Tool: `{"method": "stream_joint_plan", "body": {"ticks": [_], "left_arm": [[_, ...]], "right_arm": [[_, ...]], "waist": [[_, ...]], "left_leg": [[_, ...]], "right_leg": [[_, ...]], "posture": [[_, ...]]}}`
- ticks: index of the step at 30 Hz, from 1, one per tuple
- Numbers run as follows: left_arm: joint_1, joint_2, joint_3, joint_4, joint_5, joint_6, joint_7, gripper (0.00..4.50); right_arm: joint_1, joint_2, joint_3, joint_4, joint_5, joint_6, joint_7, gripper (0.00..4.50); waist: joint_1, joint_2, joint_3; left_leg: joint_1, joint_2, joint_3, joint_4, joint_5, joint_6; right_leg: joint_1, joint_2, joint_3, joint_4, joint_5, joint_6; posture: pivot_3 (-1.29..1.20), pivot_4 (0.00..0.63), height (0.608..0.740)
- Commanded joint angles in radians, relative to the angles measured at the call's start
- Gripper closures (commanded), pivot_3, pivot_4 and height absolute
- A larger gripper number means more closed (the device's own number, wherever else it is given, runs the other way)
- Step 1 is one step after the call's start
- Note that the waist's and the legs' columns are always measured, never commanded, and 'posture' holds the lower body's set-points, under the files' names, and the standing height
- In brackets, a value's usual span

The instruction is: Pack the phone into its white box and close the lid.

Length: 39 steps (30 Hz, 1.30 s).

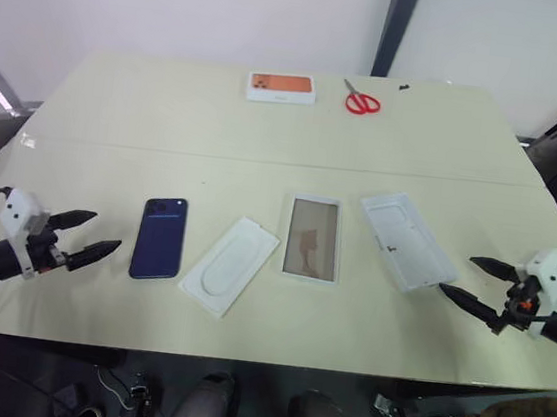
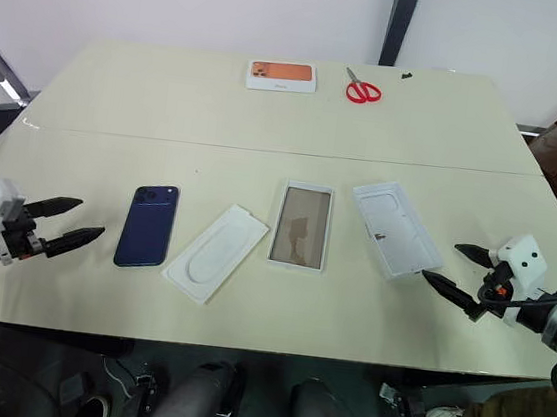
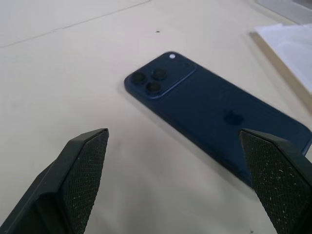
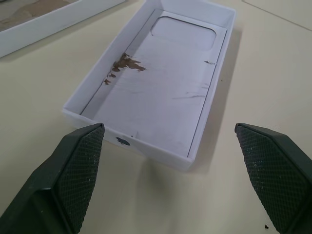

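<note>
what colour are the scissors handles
Red; the scissors show best in the right eye view, at the table's far edge.

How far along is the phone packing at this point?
Nothing is packed yet. The phone lies camera-side up on the table, apart from the white box, whose tray holds nothing. The lid rests inside-up beside it. The left gripper and right gripper hover open, holding nothing. Left to do: pick up the phone, place it, then fit the lid.
</note>
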Motion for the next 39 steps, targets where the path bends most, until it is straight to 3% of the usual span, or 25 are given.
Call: {"method": "stream_joint_plan", "body": {"ticks": [1,8,13,21,26,30,39], "left_arm": [[-0.018,0.005,0.010,-0.046,-0.026,0.023,0.006,0.03],[-0.020,0.010,-0.020,-0.107,-0.020,0.088,0.025,0.03],[-0.014,-0.001,-0.125,-0.303,0.023,0.200,0.115,0.03],[-0.074,-0.041,-0.238,-0.454,-0.044,0.485,0.203,0.03],[-0.197,-0.064,-0.271,-0.425,-0.175,0.767,0.202,0.03],[-0.245,-0.079,-0.297,-0.427,-0.219,0.892,0.219,0.03],[-0.304,-0.119,-0.387,-0.369,-0.174,0.958,0.267,0.03]], "right_arm": [[-0.024,-0.006,-0.014,-0.031,0.007,-0.008,-0.009,0.01],[-0.056,-0.003,0.009,-0.055,0.005,0.001,-0.018,0.01],[-0.101,0.013,0.065,-0.173,0.038,0.053,-0.021,0.01],[-0.173,0.067,0.197,-0.351,0.047,0.124,-0.056,0.01],[-0.183,0.069,0.292,-0.417,0.013,0.113,-0.034,0.01],[-0.195,0.068,0.333,-0.430,-0.003,0.101,-0.022,0.01],[-0.223,0.097,0.366,-0.417,-0.011,0.103,-0.040,0.01]], "waist": [[0.000,0.000,0.000],[-0.001,0.000,0.000],[0.000,0.000,0.000],[0.000,0.000,0.000],[0.003,-0.001,0.001],[-0.002,-0.002,0.001],[0.000,-0.002,0.001]], "left_leg": [[0.000,0.000,0.000,0.000,0.000,0.000],[0.000,0.000,0.000,0.000,0.000,0.000],[0.000,0.000,0.000,0.000,0.000,0.000],[-0.001,0.000,0.000,0.000,0.000,0.000],[-0.001,0.000,-0.001,0.001,0.000,0.000],[-0.001,-0.001,-0.001,0.002,0.000,0.000],[-0.001,-0.001,-0.001,0.002,0.000,0.000]], "right_leg": [[0.000,0.000,0.000,0.000,0.000,0.000],[0.000,0.000,0.000,0.000,0.000,0.000],[0.000,0.000,0.000,0.000,0.000,0.000],[0.000,0.000,0.000,0.000,0.000,0.000],[0.000,0.000,-0.001,0.001,0.000,0.000],[0.000,0.000,-0.001,0.000,0.000,0.000],[0.000,0.001,-0.001,0.001,0.000,0.000]], "posture": [[0.00,0.150,0.734],[0.00,0.150,0.734],[0.00,0.150,0.734],[0.00,0.150,0.734],[0.00,0.150,0.734],[0.00,0.150,0.734],[0.00,0.150,0.734]]}}
